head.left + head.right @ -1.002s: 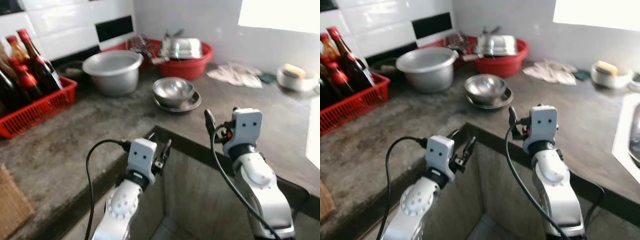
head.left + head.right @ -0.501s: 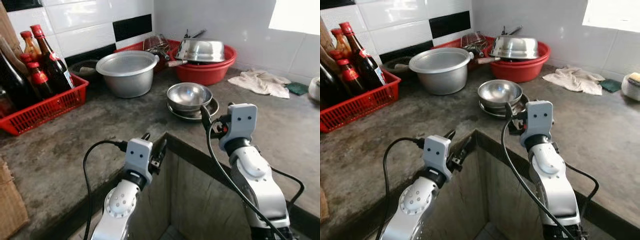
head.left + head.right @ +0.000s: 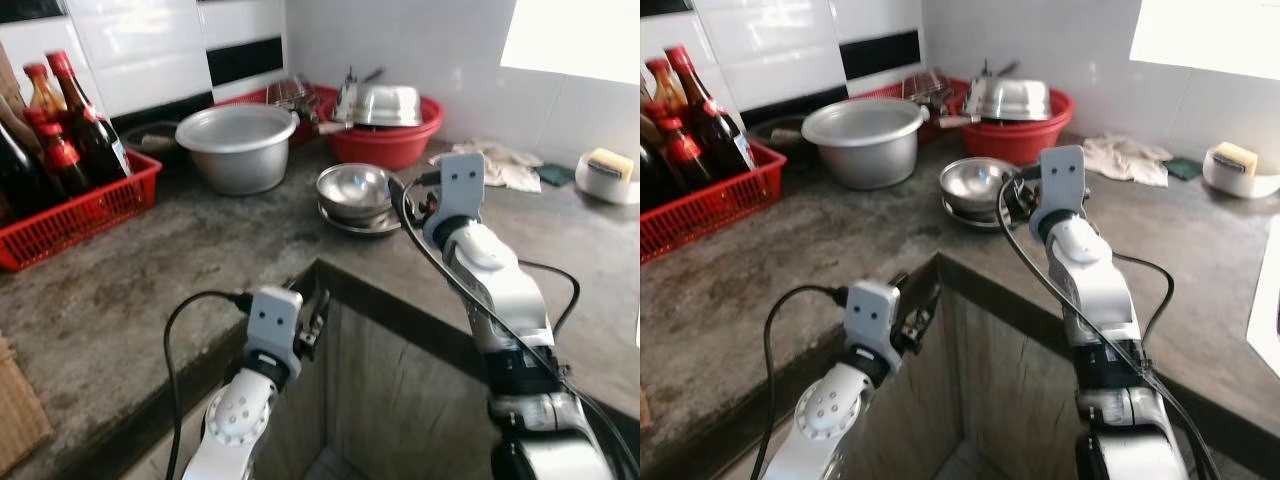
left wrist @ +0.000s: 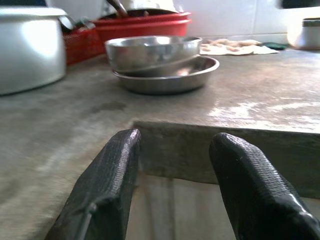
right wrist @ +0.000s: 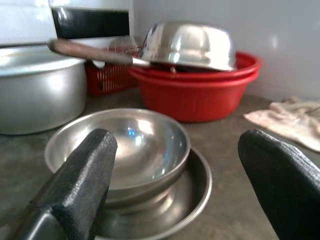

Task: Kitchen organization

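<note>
Steel bowl (image 5: 120, 150) sits before spread right claw (image 5: 175, 195).

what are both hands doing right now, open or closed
Left hand: open, empty, at the counter edge.
Right hand: open, empty, facing the steel bowl.

On the counter (image 3: 180, 260), a steel bowl (image 3: 352, 188) sits in a steel plate (image 3: 365, 221), with a large pot (image 3: 236, 146) to its left, a basin (image 3: 385, 135) holding an upturned bowl (image 3: 378, 104) behind it, a cloth (image 3: 497, 166) to its right, and a bottle crate (image 3: 75, 215) far left.
</note>
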### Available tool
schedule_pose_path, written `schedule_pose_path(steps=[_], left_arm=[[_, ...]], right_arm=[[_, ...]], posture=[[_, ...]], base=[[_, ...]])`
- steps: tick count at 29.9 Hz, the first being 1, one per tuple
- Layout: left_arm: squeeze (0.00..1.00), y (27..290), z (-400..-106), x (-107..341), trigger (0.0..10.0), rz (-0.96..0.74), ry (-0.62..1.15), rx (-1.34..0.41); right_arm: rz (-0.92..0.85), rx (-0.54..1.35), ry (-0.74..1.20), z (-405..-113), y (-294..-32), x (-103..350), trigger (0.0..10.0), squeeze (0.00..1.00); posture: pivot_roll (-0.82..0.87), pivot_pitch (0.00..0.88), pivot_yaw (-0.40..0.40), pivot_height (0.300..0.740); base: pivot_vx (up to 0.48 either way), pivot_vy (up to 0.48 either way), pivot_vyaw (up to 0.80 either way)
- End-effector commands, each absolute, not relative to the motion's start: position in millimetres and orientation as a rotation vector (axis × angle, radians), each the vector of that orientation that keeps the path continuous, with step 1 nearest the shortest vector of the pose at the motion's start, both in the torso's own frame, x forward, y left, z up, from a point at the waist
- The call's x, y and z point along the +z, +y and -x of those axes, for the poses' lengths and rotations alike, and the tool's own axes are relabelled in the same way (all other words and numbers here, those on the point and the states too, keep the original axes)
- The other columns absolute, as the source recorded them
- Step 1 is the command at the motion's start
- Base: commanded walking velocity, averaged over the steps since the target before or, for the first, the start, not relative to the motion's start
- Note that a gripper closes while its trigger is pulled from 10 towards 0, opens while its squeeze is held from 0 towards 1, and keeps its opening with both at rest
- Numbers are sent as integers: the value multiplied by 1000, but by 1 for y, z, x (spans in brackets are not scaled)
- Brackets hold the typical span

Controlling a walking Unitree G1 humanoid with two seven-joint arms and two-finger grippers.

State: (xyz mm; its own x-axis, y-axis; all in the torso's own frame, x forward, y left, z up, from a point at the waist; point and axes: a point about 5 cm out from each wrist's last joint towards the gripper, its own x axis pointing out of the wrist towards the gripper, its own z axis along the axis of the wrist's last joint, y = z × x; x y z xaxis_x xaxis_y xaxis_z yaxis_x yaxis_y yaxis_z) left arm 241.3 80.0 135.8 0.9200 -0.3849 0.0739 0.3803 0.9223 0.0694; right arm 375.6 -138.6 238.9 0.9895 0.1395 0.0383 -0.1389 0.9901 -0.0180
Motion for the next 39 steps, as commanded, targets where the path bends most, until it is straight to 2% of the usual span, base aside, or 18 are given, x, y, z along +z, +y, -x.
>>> schedule_pose_path(steps=[1, 6, 7, 8, 9, 18, 30, 39], left_arm=[[0, 79, -239, 143, 10000, -42, -119, -402], [0, 79, -236, 142, 10000, -38, -111, -396], [0, 80, -235, 143, 10000, -38, -109, -392], [0, 80, -235, 143, 10000, -38, -109, -392], [0, 80, -235, 142, 10000, -38, -108, -391], [0, 80, -233, 142, 10000, -42, -102, -382], [0, 78, -233, 142, 10000, -44, -100, -385], [0, 80, -233, 143, 10000, -46, -104, -378]], right_arm=[[11, 145, 2, -382, -140, 236, 10000, 1000], [-31, 140, 53, -399, -139, 240, 10000, 1000], [-18, 133, 68, -404, -138, 243, 10000, 404], [-18, 133, 68, -404, -138, 243, 10000, 404], [-22, 125, 75, -406, -138, 245, 10000, 0], [-57, 89, 153, -424, -138, 262, 10000, 0], [-139, 100, 260, -426, -137, 257, 10000, 0], [-179, 91, 227, -428, -140, 265, 10000, 0]], posture=[[91, 41, -27, 740], [99, 51, -36, 740], [100, 54, -37, 740], [100, 54, -37, 740], [100, 57, -36, 740], [107, 64, -55, 740], [108, 56, -59, 740], [113, 51, -60, 740]], base=[[0, 0, 0], [0, 0, 0], [0, 0, 0], [0, 0, 0], [0, 0, 0], [0, 0, 0], [0, 0, 0], [0, 0, 0]])
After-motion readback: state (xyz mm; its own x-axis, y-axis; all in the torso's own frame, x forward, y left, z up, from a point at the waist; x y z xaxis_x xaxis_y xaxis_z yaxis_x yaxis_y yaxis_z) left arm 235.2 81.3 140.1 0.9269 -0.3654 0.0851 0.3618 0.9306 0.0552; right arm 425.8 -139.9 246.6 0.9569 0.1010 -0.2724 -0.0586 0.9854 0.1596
